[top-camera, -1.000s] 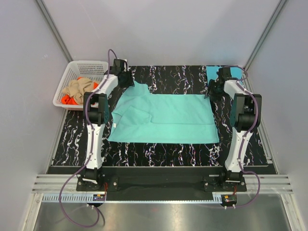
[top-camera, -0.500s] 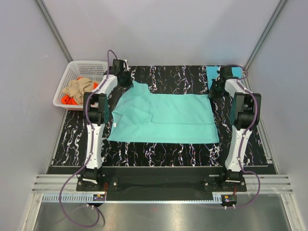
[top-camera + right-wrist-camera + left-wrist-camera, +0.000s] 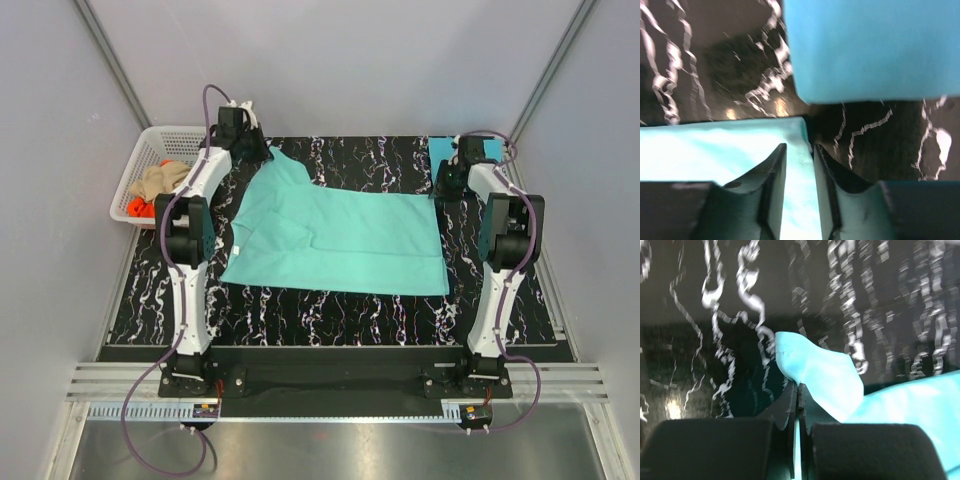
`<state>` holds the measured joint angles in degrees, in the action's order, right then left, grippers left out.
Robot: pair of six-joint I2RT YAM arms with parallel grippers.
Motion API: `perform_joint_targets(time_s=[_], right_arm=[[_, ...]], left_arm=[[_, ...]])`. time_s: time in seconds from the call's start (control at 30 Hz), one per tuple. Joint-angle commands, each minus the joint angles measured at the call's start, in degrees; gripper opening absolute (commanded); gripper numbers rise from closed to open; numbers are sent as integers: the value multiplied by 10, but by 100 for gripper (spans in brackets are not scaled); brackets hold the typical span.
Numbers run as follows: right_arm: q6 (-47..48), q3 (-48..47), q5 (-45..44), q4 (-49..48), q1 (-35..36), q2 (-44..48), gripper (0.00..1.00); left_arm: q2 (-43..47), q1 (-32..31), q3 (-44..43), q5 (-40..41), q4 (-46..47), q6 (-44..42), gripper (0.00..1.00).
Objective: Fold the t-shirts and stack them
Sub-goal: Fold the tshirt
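Note:
A mint-teal t-shirt point(image 3: 340, 235) lies spread on the black marbled mat. My left gripper point(image 3: 262, 150) is shut on its far-left corner, and the left wrist view shows the cloth point(image 3: 815, 370) pinched between the jaws of the gripper point(image 3: 798, 386). My right gripper point(image 3: 440, 188) is at the shirt's far-right corner. In the right wrist view its jaws stand narrowly apart with the mint cloth point(image 3: 740, 145) between them at the gripper point(image 3: 798, 148). A folded sky-blue t-shirt point(image 3: 466, 150) lies at the back right and also shows in the right wrist view point(image 3: 870, 45).
A white lattice basket point(image 3: 140, 170) stands at the back left, on the mat, holding a tan shirt point(image 3: 160, 180) and an orange shirt point(image 3: 133, 208). The mat point(image 3: 330, 315) ends near the grey walls on both sides.
My left gripper has moved back and up with the shirt's corner, drawing that corner out and shifting the shirt slightly left. The right gripper has moved slightly back.

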<state>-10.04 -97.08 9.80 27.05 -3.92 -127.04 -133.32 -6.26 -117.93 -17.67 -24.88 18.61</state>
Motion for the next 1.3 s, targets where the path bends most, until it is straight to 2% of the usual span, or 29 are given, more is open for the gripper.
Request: perform_joint_targets(time_s=[0.0, 0.2, 0.5, 0.57, 0.6, 0.73, 0.87, 1.13, 1.27], right_arm=[[8, -71, 42, 28, -3, -21, 39], [16, -102, 50, 45, -6, -52, 41], [19, -121, 45, 62, -6, -73, 37], [22, -124, 37, 60, -6, -72, 30], [25, -126, 35, 59, -6, -70, 17], [37, -120, 14, 37, -6, -45, 2], [36, -61, -17, -10, -6, 7, 0], [9, 99, 2, -165, -6, 133, 0], [-2, 162, 9, -198, -6, 168, 0]], left_arm=[[4, 2, -29, -32, 14, -5, 0], [-21, 3, -36, -44, 26, 2, 0], [-26, 6, -41, -47, 37, 7, 0], [-29, 7, -46, -51, 34, 7, 0], [-27, 8, -44, -50, 32, 7, 0], [-8, 8, -33, -39, 23, -1, 0], [36, 9, 1, -11, 21, -16, 0], [122, 8, 104, 10, 38, -35, 0], [157, 8, 151, 17, 52, -32, 0]])
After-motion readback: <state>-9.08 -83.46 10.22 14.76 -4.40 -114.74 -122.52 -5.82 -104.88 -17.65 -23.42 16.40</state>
